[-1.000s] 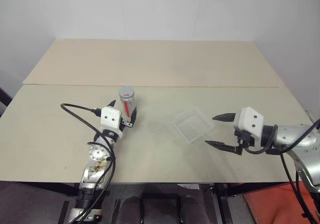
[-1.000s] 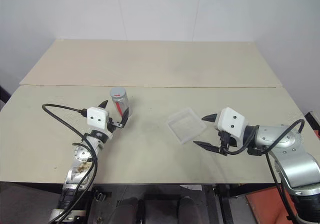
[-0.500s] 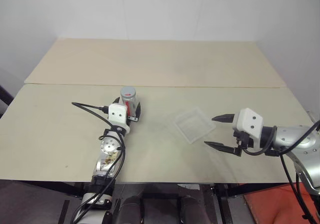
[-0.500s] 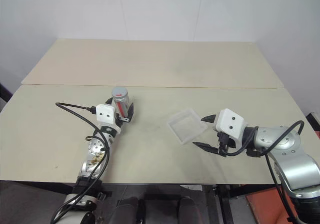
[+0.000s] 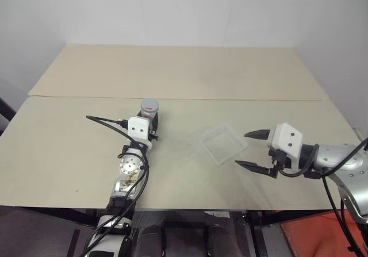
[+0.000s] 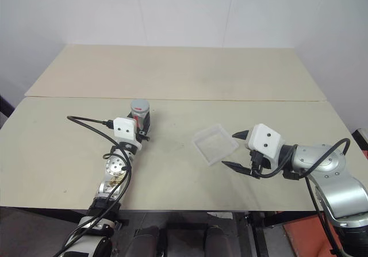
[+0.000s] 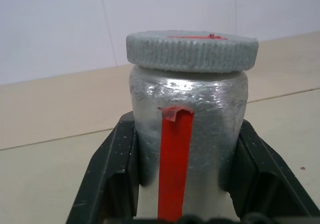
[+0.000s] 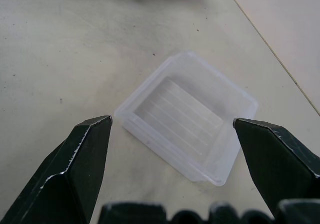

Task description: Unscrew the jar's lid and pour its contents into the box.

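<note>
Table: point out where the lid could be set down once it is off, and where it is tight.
Bare tabletop lies between the jar and the box, and across the far panel of the table. It is tight at the jar, which the left gripper clamps, and between the box and the open right gripper.

Even, bright overhead light, soft diffuse shadows on the table [image 5: 172,73]. Mild glare on the jar [image 7: 190,129] foil in the left wrist view. Head views sharp; right wrist view's fingertips [image 8: 85,154] slightly soft up close.
</note>
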Robot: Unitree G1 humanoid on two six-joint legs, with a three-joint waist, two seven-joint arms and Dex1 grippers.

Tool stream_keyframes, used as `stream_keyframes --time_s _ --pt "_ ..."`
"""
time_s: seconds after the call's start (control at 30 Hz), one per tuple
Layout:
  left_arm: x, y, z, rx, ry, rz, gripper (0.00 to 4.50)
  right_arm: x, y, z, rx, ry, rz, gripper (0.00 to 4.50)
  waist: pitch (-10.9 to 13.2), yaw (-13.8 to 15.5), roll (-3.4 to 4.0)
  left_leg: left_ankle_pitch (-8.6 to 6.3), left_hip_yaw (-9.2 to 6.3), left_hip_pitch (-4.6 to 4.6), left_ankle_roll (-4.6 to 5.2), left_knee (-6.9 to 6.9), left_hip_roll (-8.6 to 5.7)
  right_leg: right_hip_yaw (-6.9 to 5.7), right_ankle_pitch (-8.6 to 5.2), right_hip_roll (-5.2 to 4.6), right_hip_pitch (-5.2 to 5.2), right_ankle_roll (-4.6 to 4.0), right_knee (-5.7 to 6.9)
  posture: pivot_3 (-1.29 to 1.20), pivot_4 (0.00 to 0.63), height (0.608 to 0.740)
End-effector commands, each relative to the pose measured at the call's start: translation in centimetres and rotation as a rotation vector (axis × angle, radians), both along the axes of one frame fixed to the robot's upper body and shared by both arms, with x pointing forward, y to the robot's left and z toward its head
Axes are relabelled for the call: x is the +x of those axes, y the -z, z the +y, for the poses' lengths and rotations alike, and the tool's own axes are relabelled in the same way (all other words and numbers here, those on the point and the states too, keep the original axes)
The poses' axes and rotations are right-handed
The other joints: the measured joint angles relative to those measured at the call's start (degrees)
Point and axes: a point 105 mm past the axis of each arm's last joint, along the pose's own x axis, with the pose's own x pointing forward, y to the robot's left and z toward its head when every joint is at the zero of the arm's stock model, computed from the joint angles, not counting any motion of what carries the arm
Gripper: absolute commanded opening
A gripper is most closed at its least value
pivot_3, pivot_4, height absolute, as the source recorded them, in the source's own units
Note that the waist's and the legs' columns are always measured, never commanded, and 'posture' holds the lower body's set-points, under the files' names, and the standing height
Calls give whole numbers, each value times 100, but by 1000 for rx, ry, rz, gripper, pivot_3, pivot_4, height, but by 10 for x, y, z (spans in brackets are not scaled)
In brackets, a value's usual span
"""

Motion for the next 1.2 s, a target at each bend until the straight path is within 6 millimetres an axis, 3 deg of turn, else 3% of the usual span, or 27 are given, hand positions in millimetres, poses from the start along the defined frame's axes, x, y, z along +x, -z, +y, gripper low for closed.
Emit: stream_keyframes --time_s 0.03,0.23,0.37,0.57,0.73,0.97,1.2 --pt "0 -17 -1 -22 19 -51 1914 1 -12 2 -5 0 -59 4500 0 1 0 0 0 0 0 0 0 0 0 0 0 0 0 0 150 740" --pt "-16 -51 -16 -40 216 -154 1914 6 -30 16 112 16 -116 4500 1 -23 -1 0 0 -5 0 0 0 1 0 0 -5 0 0 0 150 740" --pt "-25 -61 -37 -39 377 -144 1914 14 -49 45 313 39 -165 4500 0 -64 1 0 -1 -1 -1 -1 3 0 0 3 -3 0 3 0 150 740" --pt "-37 -53 -69 -1 563 -96 1914 24 -73 83 560 115 -198 4500 -1 -77 2 1 -4 -9 -1 0 2 -1 0 4 -8 0 5 0 150 740" --pt "-44 -51 -85 -17 635 -77 1914 24 -78 100 599 114 -212 4500 -1 -66 2 1 -6 -17 -1 0 1 -3 1 2 -11 0 3 0 150 740" --pt "-53 -57 -97 -29 692 -98 1914 33 -72 118 609 134 -201 4500 -1 -124 2 1 -9 -15 0 0 1 -4 0 3 -11 0 5 0 150 740" --pt "-55 -56 -98 -32 689 -94 1914 43 -81 119 668 194 -242 4500 -1 -133 3 1 -10 -16 0 0 2 -4 0 3 -13 0 5 0 150 740"
